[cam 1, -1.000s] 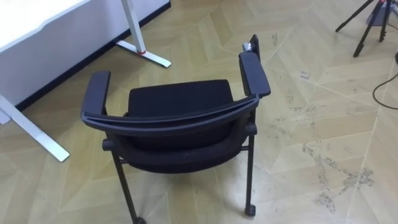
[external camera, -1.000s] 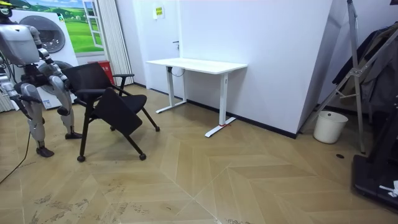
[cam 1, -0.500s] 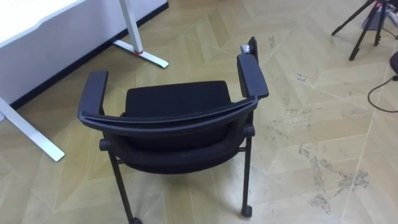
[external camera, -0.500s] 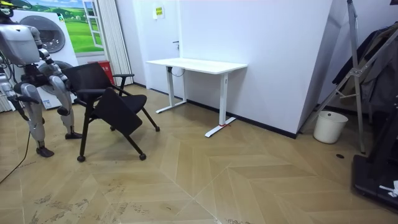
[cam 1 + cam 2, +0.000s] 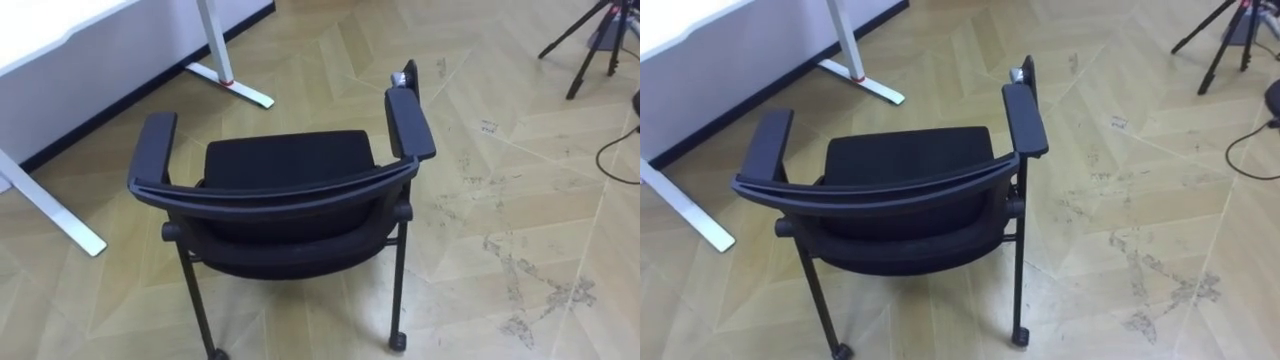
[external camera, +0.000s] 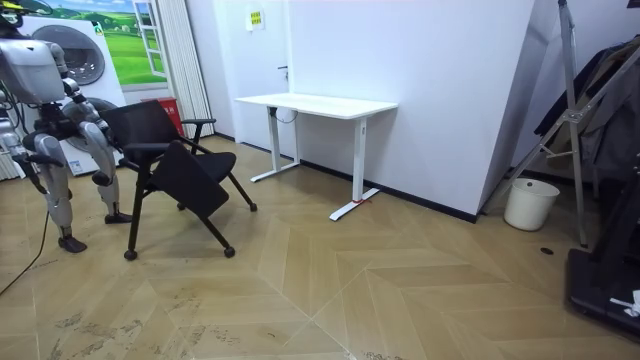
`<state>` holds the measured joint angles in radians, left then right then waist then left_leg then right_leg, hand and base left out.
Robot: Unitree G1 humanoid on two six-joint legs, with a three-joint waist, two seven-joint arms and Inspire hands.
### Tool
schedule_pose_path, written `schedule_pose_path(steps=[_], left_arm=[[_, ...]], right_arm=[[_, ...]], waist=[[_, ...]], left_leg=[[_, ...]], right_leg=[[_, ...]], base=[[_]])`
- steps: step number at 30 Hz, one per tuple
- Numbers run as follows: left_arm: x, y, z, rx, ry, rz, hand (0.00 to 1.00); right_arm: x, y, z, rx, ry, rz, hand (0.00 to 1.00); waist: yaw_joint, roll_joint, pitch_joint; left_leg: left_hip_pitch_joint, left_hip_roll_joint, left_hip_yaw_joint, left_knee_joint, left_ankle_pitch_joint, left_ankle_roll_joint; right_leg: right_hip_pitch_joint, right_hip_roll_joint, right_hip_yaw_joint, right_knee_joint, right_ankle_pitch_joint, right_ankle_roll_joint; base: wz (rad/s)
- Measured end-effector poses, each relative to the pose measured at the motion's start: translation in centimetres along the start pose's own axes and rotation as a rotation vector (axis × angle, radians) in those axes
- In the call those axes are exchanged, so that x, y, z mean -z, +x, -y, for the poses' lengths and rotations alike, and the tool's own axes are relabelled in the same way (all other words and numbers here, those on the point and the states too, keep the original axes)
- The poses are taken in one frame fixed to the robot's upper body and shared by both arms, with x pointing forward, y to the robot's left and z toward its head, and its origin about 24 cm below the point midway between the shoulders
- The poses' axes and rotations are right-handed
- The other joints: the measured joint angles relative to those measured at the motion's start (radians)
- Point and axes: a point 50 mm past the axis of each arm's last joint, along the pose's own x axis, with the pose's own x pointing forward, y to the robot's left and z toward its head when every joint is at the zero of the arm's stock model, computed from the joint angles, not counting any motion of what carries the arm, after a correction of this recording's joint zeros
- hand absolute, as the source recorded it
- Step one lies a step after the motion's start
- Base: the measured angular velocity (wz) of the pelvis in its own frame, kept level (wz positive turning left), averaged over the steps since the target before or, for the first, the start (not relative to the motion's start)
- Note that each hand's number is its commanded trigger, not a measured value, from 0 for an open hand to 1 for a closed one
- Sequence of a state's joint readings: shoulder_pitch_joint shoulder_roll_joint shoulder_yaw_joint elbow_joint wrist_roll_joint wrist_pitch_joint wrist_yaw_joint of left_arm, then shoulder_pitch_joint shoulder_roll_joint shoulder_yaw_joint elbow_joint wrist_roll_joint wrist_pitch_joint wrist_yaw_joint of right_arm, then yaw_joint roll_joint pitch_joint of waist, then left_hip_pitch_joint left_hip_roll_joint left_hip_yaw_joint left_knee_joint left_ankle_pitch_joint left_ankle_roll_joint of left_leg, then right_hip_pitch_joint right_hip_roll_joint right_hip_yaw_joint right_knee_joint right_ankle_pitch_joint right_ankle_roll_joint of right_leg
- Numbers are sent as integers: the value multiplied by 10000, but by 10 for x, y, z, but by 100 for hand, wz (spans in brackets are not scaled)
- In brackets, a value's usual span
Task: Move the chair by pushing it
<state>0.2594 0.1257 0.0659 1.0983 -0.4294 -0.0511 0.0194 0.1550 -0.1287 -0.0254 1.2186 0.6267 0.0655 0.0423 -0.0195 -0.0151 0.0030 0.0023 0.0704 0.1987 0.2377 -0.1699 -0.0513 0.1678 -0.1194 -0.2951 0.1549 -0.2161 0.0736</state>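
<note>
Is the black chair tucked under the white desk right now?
No, the black chair stands out on the wood floor toward the room view's left, apart from the white desk.

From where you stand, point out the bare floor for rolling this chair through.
Open wooden floor lies right of the black armchair, between its right armrest and the dark tripod legs, and ahead past the seat. The left is crowded: the legs of the white desk stand close by that armrest.
</note>
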Motion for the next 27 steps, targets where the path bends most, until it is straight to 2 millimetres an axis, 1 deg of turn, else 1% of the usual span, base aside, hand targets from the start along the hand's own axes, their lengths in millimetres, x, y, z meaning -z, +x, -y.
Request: schedule_pose_path(steps=[2, 6, 9, 10, 12, 13, 14, 15, 16, 19, 21, 22, 24, 25, 26, 27], left_arm=[[1, 0, -1, -74, -44, -15, 0], [7, -2, -7, -360, -170, -161, 0], [15, -5, -19, -726, -361, -347, 0], [20, -7, -25, -909, -457, -515, 0], [27, -9, -30, -1139, -401, -848, 0], [29, -10, -31, -1218, -246, -982, 0], [31, -11, -33, -1307, -53, -1072, 0], [32, -11, -35, -1361, 51, -1104, 0], [33, -12, -38, -1509, 228, -1136, 0], [23, -12, -42, -1769, 934, -735, 0], [17, -12, -42, -1874, 1496, -400, 0], [6, -11, -41, -1904, 2065, 54, 0], [-9, -12, -43, -2016, 2733, 713, 0], [-21, -13, -42, -2133, 3021, 1228, 0], [-39, -15, -38, -2140, 3429, 2047, 0], [-48, -16, -36, -2195, 3664, 2466, 0]], right_arm=[[-3, 0, -2, -51, -6, 66, 0], [-7, 1, -2, 16, 224, 183, 0], [-9, 0, 1, 110, 419, 254, 0], [-9, 0, 3, 167, 429, 251, 0], [-11, 0, 7, 306, 496, 264, 0], [-12, 0, 10, 402, 557, 273, 0], [-14, 0, 11, 486, 471, 268, 0], [-15, 0, 12, 501, 400, 281, 0], [-17, 0, 12, 530, 210, 309, 0], [-26, 0, 16, 690, -591, 417, 0], [-34, -1, 19, 806, -964, 604, 0], [-37, -2, 21, 861, -1096, 721, 0], [-39, -2, 23, 939, -1215, 752, 0], [-40, -2, 24, 944, -1261, 798, 0], [-42, -2, 23, 950, -1277, 868, 0], [-42, -2, 24, 956, -1238, 923, 0]], waist=[[8, 25, 13], [29, 100, -18], [39, 129, -19], [48, 142, -16], [155, 207, -7], [281, 238, -1], [340, 342, 49], [376, 367, 63], [483, 423, 56], [552, 523, 55], [558, 571, 23], [552, 618, 28], [609, 616, 27], [617, 620, 29], [581, 693, 69], [582, 641, 45]], left_leg=[[-47, -5, -52, 2, 1, 0], [-90, -49, -125, 20, 2, 6], [-114, -61, -242, 28, 1, 4], [-117, -84, -346, 33, -1, 2], [-125, -101, -400, 63, -13, 11], [-136, -114, -427, 116, -39, 25], [-141, -120, -488, 186, -74, 37], [-126, -122, -500, 205, -90, 38], [-131, -121, -511, 225, -105, 40], [-325, -149, -699, 370, -106, 48], [-355, -156, -734, 378, -100, 49], [-426, -156, -800, 393, -96, 47], [-432, -197, -926, 371, -2, 46], [-452, -215, -997, 362, 30, 45], [-492, -221, -1056, 389, 35, 41], [-514, -236, -1097, 394, 49, 46]], right_leg=[[-2, 0, -54, -8, 0, 0], [-18, -22, -111, -13, 0, 0], [22, -21, -286, -7, 0, 0], [71, -21, -389, -8, 0, 0], [85, -29, -404, 7, 0, 0], [116, -40, -434, 5, 0, 0], [187, -43, -517, 4, 0, 0], [226, -43, -552, -4, 0, 1], [243, -44, -569, -12, -3, 5], [234, -39, -645, -19, -24, 39], [243, -35, -676, -29, -27, 43], [248, -19, -769, -36, -27, 44], [259, -19, -878, -37, -27, 45], [272, -17, -932, -39, -30, 46], [269, -5, -934, -44, -33, 49], [270, -5, -928, -44, -34, 49]], base=[[7], [4], [13], [20], [12], [10], [11], [10], [7], [16], [10], [12], [19], [19], [16], [15]])
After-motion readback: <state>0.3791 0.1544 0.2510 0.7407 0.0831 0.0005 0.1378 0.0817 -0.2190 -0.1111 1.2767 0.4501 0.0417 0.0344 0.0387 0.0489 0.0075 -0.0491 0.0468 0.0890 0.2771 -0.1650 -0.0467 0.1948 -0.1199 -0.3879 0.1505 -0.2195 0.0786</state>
